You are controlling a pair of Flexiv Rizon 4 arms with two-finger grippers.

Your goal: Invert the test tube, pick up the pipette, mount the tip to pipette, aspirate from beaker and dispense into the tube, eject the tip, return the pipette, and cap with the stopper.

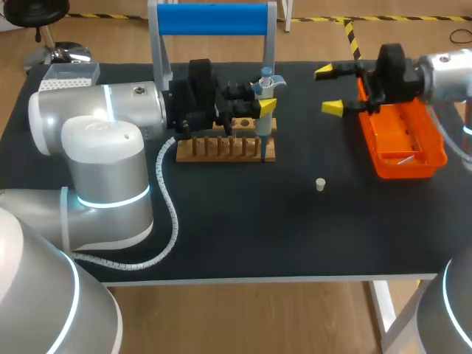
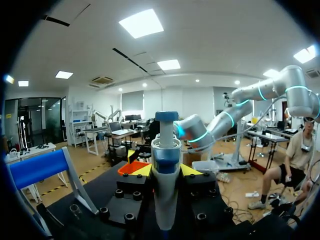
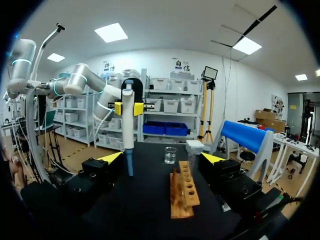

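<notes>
Done: left tool [image 1: 265, 107] clamped on pipette [image 1: 263, 131], upright beside rack [image 1: 221, 150].
Remaining: tip, transfer, return; stopper [image 1: 320, 184] lies on bench [image 1: 243, 228].
Right tool [image 1: 329, 90]: fingers apart, empty.

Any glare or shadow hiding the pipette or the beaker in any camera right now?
Right wrist view: the beaker stands plain against the dark table.
Head view: even light, no glare; the pipette in the left gripper shows plainly; the beaker I cannot find there.
Left wrist view: pipette close up, not washed out.
</notes>
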